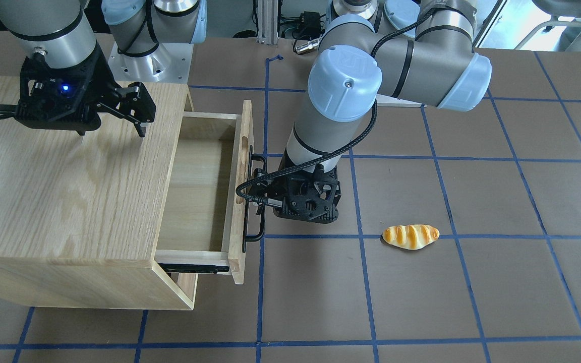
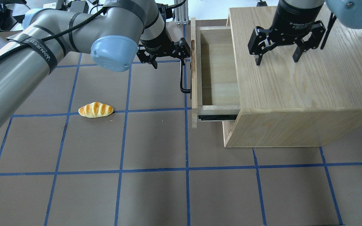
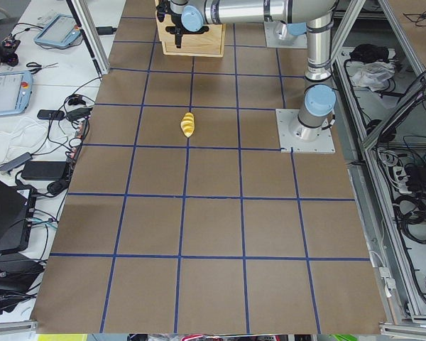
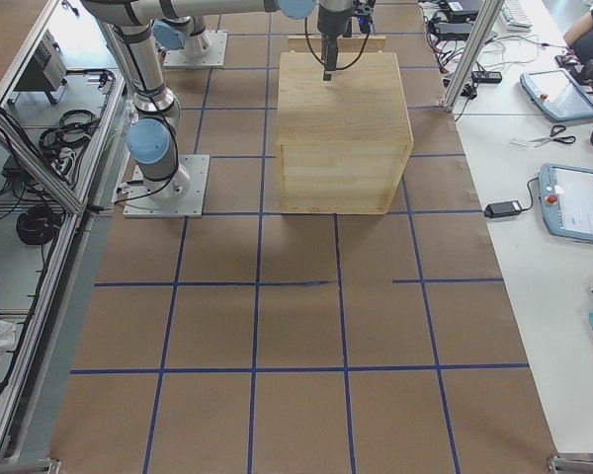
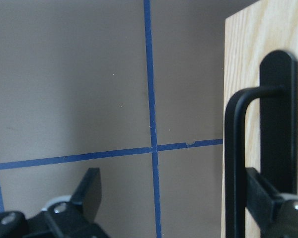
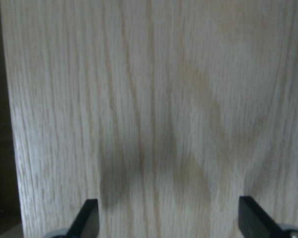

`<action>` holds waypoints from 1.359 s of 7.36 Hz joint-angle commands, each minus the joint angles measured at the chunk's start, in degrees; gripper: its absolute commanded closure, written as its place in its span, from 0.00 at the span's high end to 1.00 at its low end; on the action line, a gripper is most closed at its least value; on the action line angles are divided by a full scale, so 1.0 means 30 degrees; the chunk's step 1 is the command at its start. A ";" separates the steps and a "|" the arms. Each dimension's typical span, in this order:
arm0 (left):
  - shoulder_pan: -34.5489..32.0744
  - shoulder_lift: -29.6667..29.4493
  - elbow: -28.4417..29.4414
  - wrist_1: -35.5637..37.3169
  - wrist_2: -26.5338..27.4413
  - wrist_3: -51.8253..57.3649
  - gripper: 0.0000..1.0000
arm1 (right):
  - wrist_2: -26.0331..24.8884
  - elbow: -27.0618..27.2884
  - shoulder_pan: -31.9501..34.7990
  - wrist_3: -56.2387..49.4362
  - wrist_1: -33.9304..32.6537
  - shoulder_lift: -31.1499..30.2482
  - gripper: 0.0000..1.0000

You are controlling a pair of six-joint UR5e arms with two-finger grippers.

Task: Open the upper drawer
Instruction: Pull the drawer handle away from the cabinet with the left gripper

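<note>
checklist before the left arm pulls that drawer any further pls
1. Upper drawer out of the cabinet: ok, partly pulled out, its inside shows.
2. Handle clamped: not ok. The left gripper is open; the bar sits between its fingers, close to one of them.
3. Right gripper bracing the cabinet top: cannot tell. It is open, fingers pointing down over the wood; contact does not show.
4. Bread roll out of the drawer's path: ok, it lies apart on the table, on the left arm's side.
5. Travel left on the slide rail: cannot tell.
</note>
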 commanded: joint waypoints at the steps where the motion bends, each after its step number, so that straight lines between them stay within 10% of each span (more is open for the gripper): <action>1: 0.0416 0.0110 0.0000 -0.0177 0.0026 0.0535 1.00 | 0.0000 0.0010 0.0001 0.0008 0.0000 0.0000 1.00; 10: 0.1619 0.0374 0.0000 -0.0705 0.0026 0.2498 1.00 | 0.0000 0.0010 0.0001 0.0008 0.0000 0.0000 1.00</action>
